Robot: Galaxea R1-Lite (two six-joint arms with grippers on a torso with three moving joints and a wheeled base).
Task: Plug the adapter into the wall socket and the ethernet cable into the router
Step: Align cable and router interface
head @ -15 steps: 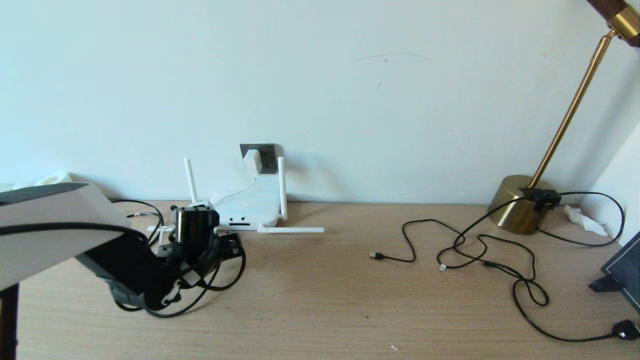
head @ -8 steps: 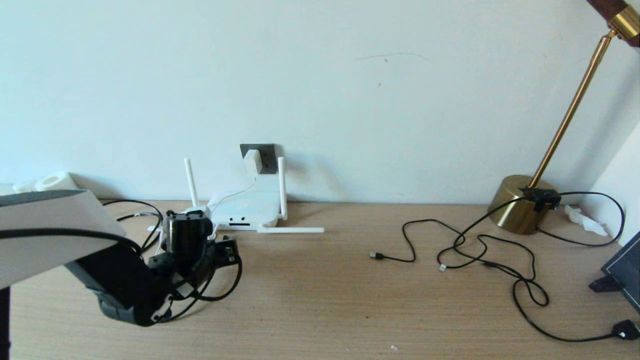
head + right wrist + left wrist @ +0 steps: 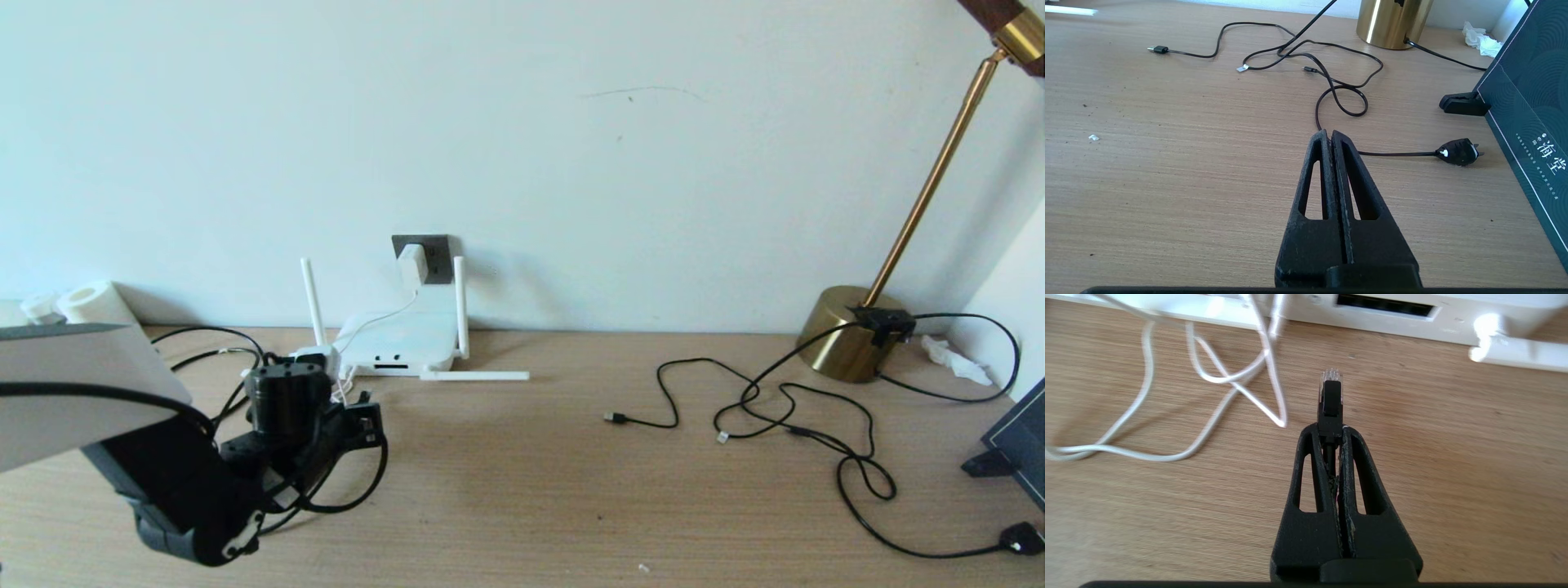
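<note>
The left gripper (image 3: 1331, 430), clamped on the thin black ethernet cable's clear-tipped plug (image 3: 1330, 394), risks misaligning it with the flat white router's dark port (image 3: 1384, 303).

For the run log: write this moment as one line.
adapter: in wall socket | left gripper: shut on ethernet cable, short of router | right gripper: shut, empty
</note>
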